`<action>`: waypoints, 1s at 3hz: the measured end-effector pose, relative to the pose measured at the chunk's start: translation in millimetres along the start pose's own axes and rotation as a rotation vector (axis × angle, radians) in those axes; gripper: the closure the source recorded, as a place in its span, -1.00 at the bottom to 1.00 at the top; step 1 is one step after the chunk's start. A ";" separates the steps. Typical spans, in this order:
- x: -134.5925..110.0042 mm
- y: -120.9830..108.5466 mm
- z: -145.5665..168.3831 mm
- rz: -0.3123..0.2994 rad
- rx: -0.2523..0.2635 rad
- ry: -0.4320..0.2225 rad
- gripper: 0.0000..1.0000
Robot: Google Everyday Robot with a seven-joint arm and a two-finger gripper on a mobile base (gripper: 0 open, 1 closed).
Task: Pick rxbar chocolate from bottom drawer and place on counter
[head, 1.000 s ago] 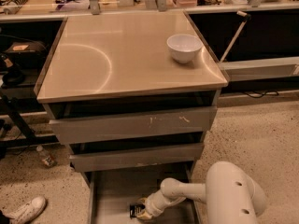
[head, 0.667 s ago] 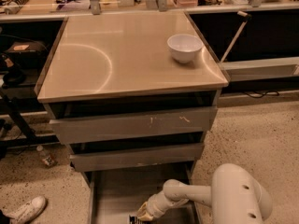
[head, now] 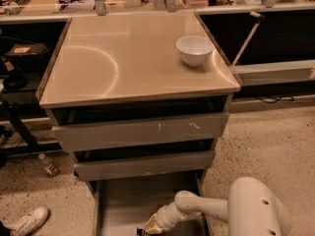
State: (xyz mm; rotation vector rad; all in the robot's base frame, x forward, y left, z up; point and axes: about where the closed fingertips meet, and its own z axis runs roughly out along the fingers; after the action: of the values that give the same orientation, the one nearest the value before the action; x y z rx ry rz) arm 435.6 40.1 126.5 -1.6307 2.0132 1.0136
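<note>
One gripper reaches low into your bottom drawer at the near edge, the rxbar chocolate just beside its tip; clamped or loose, you cannot tell

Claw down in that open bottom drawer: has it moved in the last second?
Yes, slightly. The claw has slid lower in the view, away from the scuffed drawer fronts and toward the near end of the bottom drawer.
</note>
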 end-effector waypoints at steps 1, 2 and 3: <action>-0.1 0.3 -0.7 0.003 0.001 -0.004 1.00; -16.3 5.2 -19.4 0.017 0.007 -0.004 1.00; -43.2 15.1 -53.2 0.054 0.013 0.005 1.00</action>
State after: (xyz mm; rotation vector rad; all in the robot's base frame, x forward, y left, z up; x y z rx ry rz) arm 441.5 33.1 196.1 -1.5815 2.0734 1.0140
